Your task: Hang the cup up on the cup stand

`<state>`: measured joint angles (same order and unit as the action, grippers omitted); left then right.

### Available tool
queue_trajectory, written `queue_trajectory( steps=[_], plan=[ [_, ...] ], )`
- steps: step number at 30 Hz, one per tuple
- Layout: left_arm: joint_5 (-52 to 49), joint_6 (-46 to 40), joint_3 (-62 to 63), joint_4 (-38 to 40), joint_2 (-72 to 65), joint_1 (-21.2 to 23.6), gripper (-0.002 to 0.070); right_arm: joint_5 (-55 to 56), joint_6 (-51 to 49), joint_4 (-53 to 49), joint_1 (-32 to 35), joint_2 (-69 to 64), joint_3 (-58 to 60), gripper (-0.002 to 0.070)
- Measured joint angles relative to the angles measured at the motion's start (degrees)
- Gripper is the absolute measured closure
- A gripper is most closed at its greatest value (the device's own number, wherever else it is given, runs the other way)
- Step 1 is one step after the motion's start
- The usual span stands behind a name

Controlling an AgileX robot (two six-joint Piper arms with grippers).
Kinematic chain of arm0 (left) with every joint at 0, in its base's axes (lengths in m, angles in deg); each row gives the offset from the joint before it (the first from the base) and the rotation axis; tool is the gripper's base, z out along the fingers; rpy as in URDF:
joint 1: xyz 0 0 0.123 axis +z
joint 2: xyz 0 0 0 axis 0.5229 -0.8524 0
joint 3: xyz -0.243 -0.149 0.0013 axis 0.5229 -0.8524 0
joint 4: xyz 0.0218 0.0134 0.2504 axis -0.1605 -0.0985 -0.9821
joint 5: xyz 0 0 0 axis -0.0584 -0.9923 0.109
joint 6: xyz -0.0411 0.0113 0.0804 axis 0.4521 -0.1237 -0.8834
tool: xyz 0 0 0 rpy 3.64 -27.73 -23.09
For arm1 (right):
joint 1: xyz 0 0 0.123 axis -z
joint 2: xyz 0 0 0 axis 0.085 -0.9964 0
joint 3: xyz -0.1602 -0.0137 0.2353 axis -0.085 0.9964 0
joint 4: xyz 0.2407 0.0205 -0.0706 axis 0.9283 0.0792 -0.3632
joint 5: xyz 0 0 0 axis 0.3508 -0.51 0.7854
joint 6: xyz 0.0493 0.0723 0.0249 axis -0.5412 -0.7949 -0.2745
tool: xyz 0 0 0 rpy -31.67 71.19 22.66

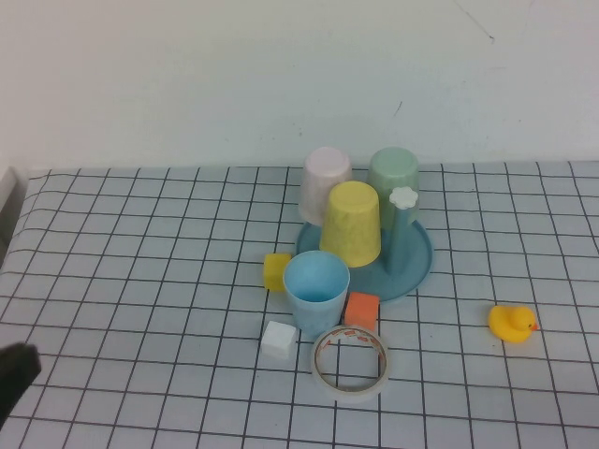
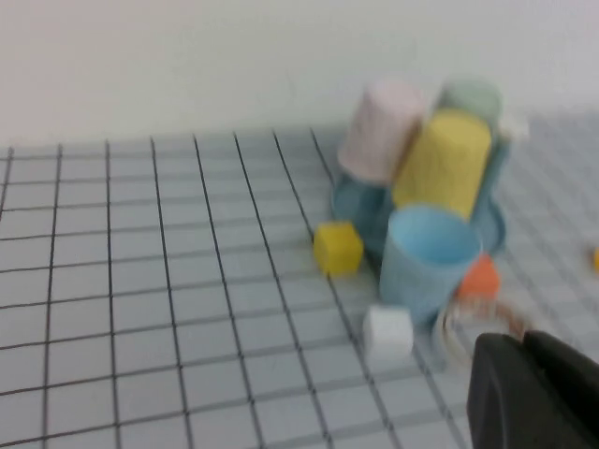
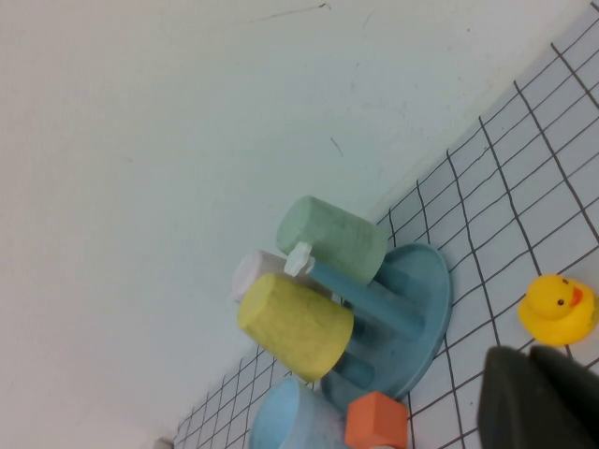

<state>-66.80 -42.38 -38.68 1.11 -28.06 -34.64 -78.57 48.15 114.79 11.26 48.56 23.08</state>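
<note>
**Sky-blue cup waits at the foot of a crowded stand**

Sky-blue and standing mouth-up, the cup [image 1: 316, 292] sits on the gridded tablecloth [image 1: 140, 253] just in front of the cup stand [image 1: 416, 267], untouched by either arm. Three other tumblers already hang upside down on the teal pegs: a yellow cup [image 1: 352, 223] at the front, a pale pink cup [image 1: 325, 184] behind it and a pale green cup [image 1: 393, 180] at the back right. The central peg with its white flower knob [image 1: 403, 197] stands bare.

Small items crowd the cup: a yellow block [image 1: 277, 271] at its left, a white block [image 1: 279, 340] in front, an orange block [image 1: 361, 310] at its right and a tape roll [image 1: 351, 362] lying flat just in front. A rubber duck [image 1: 512, 323] sits well apart to the right.

The left gripper [image 1: 14, 374] shows only as a dark shape at the near left edge of the high view, far from the cup; its fingers are closed on nothing. The right gripper [image 3: 543, 398] is out of the high view, and its wrist camera shows only a dark edge, its fingers likewise closed on nothing.

By this evidence the job has not begun: the cup must yet be grasped, lifted, inverted and set over a free peg.
</note>
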Motion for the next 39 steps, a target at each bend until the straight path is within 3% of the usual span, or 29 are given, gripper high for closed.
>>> queue_trajectory(
  steps=[5,10,22,32,36,39],
  plan=[
    [-14.58,-7.36,17.26,-5.56,-17.5,0.0,0.0678,-0.13,0.0,0.08,0.0,0.0,0.0,0.0678],
    [-19.87,-11.16,30.09,-8.43,-32.87,-1.8,0.0678,-0.13,0.0,0.08,0.0,0.0,0.0,0.0678],
    [-22.95,-1.09,47.06,-29.46,-58.4,-19.94,0.0678,-0.13,0.0,0.08,0.0,0.0,0.0,0.0678],
    [-22.61,0.49,55.82,-31.22,-72.36,-26.21,0.0677,-0.13,0.0,0.08,0.0,0.0,0.0,0.0678],
    [-22.49,1.16,59.53,-31.22,-79.2,-26.63,0.0626,-0.15,0.14,0.08,0.0,0.0,0.0,0.0678],
    [-22.49,2.3,62.32,-31.22,-83.02,-26.89,0.0524,1.96,3.84,0.08,0.0,0.0,0.0,0.0678]
  ],
)
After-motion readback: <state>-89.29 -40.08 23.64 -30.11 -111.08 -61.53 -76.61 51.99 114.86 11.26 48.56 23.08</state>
